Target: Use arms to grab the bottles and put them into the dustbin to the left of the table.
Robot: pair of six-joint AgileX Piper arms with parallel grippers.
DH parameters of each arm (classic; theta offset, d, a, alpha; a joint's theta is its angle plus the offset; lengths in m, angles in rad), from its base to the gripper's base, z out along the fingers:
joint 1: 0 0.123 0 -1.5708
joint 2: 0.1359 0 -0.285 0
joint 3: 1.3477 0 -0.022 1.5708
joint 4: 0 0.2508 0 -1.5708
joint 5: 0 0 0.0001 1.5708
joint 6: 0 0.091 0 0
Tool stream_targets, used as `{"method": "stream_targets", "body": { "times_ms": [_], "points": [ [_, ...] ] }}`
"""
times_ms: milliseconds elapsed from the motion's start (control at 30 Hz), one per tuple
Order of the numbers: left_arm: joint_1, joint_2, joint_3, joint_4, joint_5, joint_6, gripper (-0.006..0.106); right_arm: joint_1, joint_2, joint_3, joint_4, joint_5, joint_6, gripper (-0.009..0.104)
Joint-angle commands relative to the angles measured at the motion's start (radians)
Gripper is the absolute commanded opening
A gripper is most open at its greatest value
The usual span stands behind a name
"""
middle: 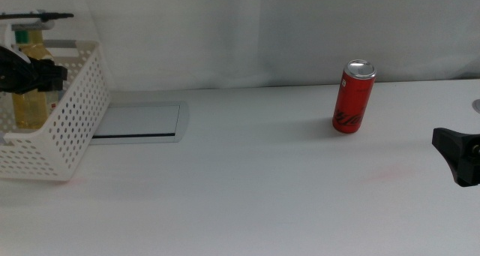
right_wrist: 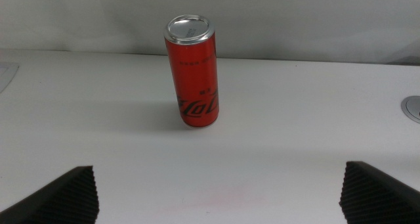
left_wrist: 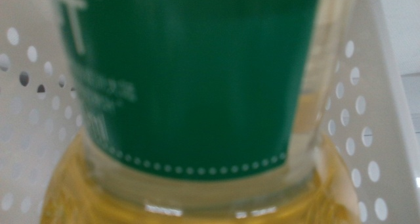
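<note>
The left gripper held the yellow bottle inside the basket; its fingers were closed on it. The red can stood upright on the desk, well right of the basket, and the right gripper waited near it with fingers wide apart.

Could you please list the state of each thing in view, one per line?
Yellow bottle: upright inside the bin, at the left tool.
Can: upright on the table, untouched.
Bin: upright at the table's left end.
Left tool: over the bin at the bottle.
Right tool: open, facing the can, apart from it.
</note>
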Motion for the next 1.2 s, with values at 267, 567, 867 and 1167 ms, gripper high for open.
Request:
{"method": "stream_targets", "body": {
  "times_ms": [267, 567, 867, 1167],
  "points": [
    [-0.001, -0.007, -0.019, -0.015, -0.045, -0.04, 0.012, -0.004, -0.005, 0.007, -0.001, -0.011, -0.006, 0.103],
    [-0.001, -0.007, -0.019, -0.015, -0.037, -0.04, 0.088, -0.004, -0.005, 0.007, -0.001, -0.011, -0.006, 0.103],
    [-0.001, -0.133, -0.019, -0.03, -0.026, -0.068, 0.088, -0.004, -0.005, 0.007, -0.001, -0.011, -0.006, 0.103],
    [-0.11, -0.398, -0.019, -0.093, 0.028, -0.05, 0.088, -0.004, -0.005, 0.007, -0.001, -0.021, -0.006, 0.103]
  ]
}}
